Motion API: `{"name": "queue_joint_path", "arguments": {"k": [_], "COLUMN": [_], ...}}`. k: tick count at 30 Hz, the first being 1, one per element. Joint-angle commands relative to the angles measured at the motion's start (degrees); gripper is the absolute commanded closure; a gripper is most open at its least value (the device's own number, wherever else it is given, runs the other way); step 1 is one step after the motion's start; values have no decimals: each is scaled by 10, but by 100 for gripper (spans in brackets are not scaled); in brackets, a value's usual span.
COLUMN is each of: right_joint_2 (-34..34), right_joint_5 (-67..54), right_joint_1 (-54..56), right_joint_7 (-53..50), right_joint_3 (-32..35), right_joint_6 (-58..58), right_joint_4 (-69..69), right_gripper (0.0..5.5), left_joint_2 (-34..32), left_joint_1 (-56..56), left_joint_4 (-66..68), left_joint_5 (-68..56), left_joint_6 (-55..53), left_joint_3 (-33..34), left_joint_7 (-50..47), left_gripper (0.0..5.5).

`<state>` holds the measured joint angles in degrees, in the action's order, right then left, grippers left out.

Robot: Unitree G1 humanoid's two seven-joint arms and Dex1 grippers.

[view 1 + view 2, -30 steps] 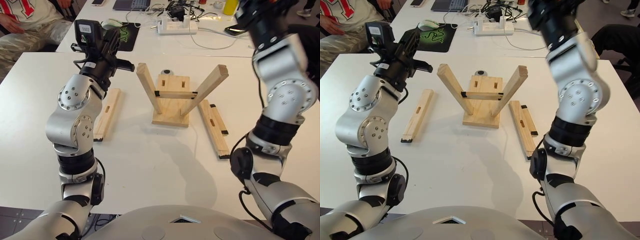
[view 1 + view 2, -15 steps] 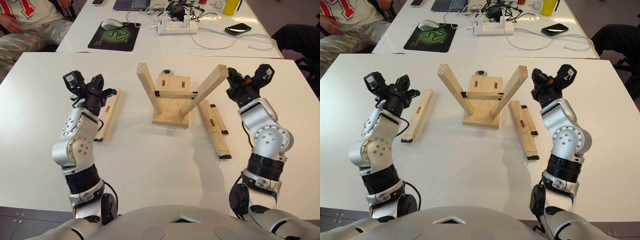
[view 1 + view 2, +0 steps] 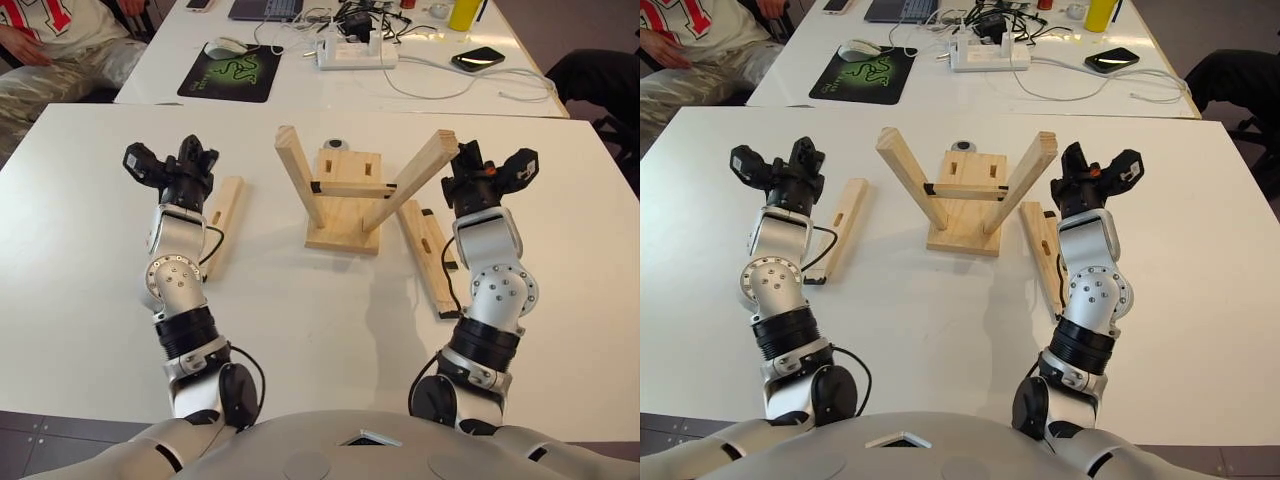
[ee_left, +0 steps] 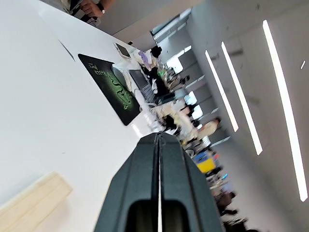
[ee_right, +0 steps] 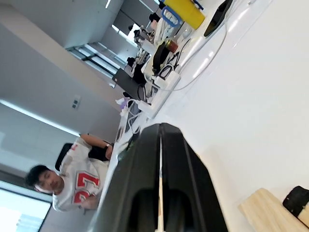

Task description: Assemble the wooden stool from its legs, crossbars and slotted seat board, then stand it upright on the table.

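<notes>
office | white desks (image 3: 300, 88) | laptop (image 3: 265, 8) | power strip (image 3: 357, 55) | mouse mat (image 3: 228, 72) | ceiling strip lights (image 4: 241, 96)

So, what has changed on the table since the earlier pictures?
Both arms dropped from raised poses: the left gripper is now by the loose leg, the right gripper beside the half-built stool. Both shut, holding nothing. The stool and loose pieces stayed put.

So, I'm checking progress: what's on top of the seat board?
Two legs splay up from the seat board, joined by a crossbar. Its far slots are empty; the leg ends' seating is hidden.
</notes>
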<state>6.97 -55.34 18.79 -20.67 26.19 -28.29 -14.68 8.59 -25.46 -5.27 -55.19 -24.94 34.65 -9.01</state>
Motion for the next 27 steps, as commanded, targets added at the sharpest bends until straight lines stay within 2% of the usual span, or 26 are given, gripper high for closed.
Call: {"name": "queue_joint_path", "arguments": {"k": [1, 6, 11, 17, 23, 27], "right_joint_2": [42, 66, 64, 36, 90, 113], "right_joint_5": [-41, -155, -194, -211, -213, -196], "right_joint_1": [10, 17, 46, 59, 21, -14], "right_joint_7": [5, 29, 38, 33, 11, -9], "right_joint_3": [6, 9, 10, 33, -51, -179], "right_joint_6": [45, 83, 162, 228, 207, 141], "right_joint_4": [8, 6, 39, 70, 19, -2], "right_gripper": [548, 548, 548, 548, 548, 548], "left_joint_2": [54, 39, 35, 40, 66, 86], "left_joint_1": [15, 17, -14, -42, -65, -55], "left_joint_4": [-1, 25, 67, 110, 96, 88], "left_joint_5": [-79, -145, -190, -231, -244, -253], "left_joint_6": [19, -10, -11, 49, 49, -35], "left_joint_3": [-1, -26, -29, -10, -71, -171], "left_joint_7": [5, 8, -2, -47, -67, -108], "left_gripper": [550, 550, 550, 550, 550, 550]}}
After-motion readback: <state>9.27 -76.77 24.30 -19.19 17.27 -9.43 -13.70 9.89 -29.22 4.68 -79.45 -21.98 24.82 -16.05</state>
